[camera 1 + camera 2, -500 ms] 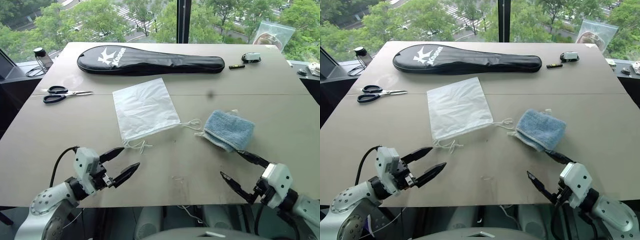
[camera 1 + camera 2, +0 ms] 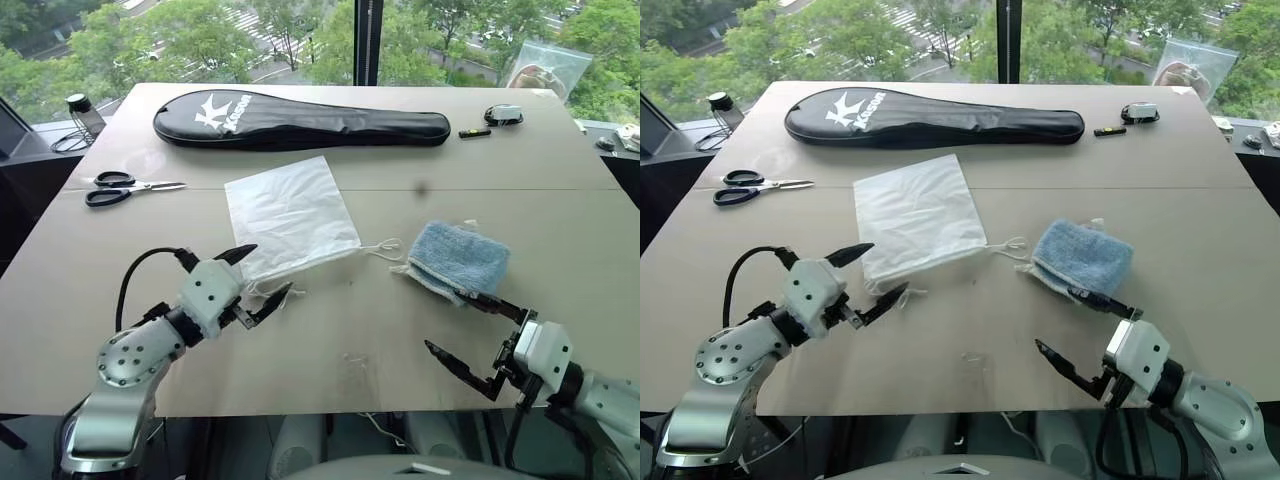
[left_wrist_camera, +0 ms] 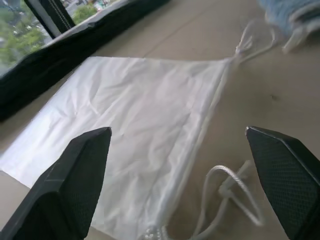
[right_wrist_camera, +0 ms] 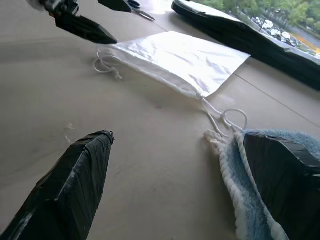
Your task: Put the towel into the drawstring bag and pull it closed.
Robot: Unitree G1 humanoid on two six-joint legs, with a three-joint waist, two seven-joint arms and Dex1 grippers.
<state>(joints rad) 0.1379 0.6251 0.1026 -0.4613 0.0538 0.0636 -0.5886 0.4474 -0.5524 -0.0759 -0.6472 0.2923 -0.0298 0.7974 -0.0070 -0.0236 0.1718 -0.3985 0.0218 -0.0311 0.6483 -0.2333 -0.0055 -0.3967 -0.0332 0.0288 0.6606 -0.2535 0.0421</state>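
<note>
Towel [image 2: 458, 260] lay folded on the table [image 2: 560, 210], right of centre, near side, light blue and fluffy. Drawstring bag [image 2: 290, 215] lay flat to its left, mid-table, empty, its mouth edge toward the near side. One cord [image 2: 383, 248] ran from the bag's near right corner and ended just beside the towel; another cord loop [image 2: 272, 290] sat at the near left corner.

Left gripper [image 2: 252, 283] had its fingers spread wide, holding nothing, one finger over the bag's near left corner and the other by the cord loop there; contact with the bag could not be told. Right gripper [image 2: 470, 335] was also spread wide and empty, near edge of table, with its far finger [image 2: 495, 303] right at the towel's near edge. In the right wrist view the towel [image 4: 235, 175] sat just beside that finger.

Far side of table: long black racket cover [image 2: 300, 118]. Scissors [image 2: 125, 187] lay far left of the bag. Small black gadget [image 2: 503, 114] at far right, clear plastic bag [image 2: 545, 68] behind it.
</note>
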